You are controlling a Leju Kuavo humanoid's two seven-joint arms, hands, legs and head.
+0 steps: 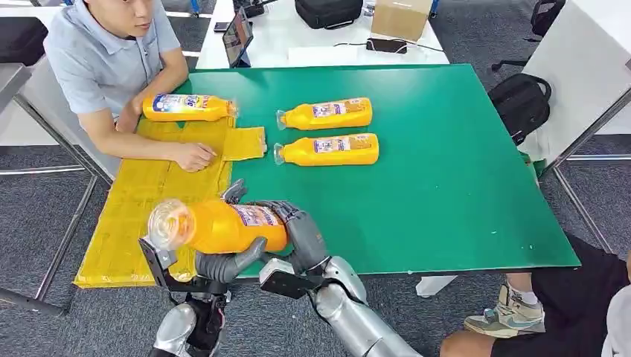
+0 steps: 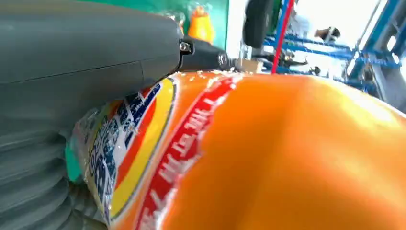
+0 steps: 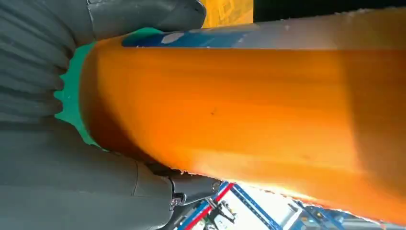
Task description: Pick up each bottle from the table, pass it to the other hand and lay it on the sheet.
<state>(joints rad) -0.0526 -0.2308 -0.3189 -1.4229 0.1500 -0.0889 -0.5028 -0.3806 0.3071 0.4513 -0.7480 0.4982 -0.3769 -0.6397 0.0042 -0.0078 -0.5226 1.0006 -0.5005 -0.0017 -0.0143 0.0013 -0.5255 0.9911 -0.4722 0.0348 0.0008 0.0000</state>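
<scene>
Nearest the robot, both hands meet on 1 orange bottle held above the near edge of the green table, lying roughly level with its clear neck end pointing toward the robot's left. The left hand cups the bottle from below, its thick grey thumb curving up against the underside, while the right hand wraps the labelled base end from the other side with dark fingers curled over the top. In the left wrist view the grey thumb presses on the bottle's label, and in the right wrist view the grey fingers close around the orange body, so both hands grip the same bottle. Just beyond and to the left lies the yellow sheet, spread over the table's left edge, with a person's hand resting flat on it. Farther along the sheet, 1 bottle on the sheet lies on its side beside the person's forearm. On the bare green surface, well apart from the held bottle, 2 more lie parallel: the nearer bottle and the farther bottle, both with necks pointing left. Beyond the table stand a white desk, a black bag and a cardboard box.
</scene>
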